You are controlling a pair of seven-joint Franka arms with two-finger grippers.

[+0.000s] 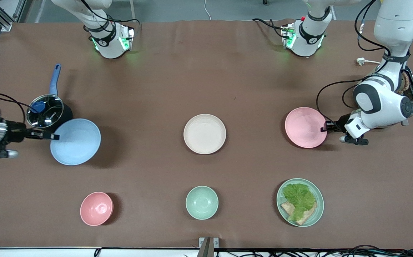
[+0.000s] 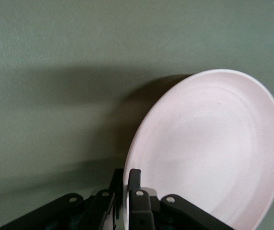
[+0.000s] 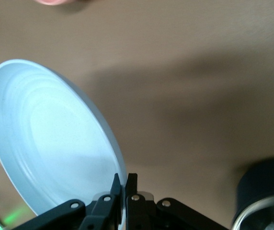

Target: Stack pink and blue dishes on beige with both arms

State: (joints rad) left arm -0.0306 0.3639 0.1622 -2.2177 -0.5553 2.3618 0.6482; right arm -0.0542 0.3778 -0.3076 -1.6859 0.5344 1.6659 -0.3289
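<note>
The pale blue plate [image 1: 75, 141] hangs tilted above the table at the right arm's end, casting a shadow. My right gripper [image 1: 53, 136] is shut on its rim; the right wrist view shows the blue plate [image 3: 51, 139] with its edge pinched in my right gripper [image 3: 126, 184]. The pale pink plate [image 1: 305, 127] is at the left arm's end, tilted up, and my left gripper [image 1: 325, 127] is shut on its rim. The left wrist view shows the pink plate [image 2: 209, 148] clamped in my left gripper [image 2: 126, 179]. The beige plate [image 1: 205, 134] lies flat at the table's middle.
A dark pot with a glass lid and blue handle [image 1: 48, 109] stands beside the blue plate. Nearer the camera sit a small pink bowl [image 1: 96, 208], a mint-green bowl [image 1: 202, 202] and a mint-green plate with lettuce and bread [image 1: 300, 202]. A toaster [image 1: 411, 91] sits under the left arm.
</note>
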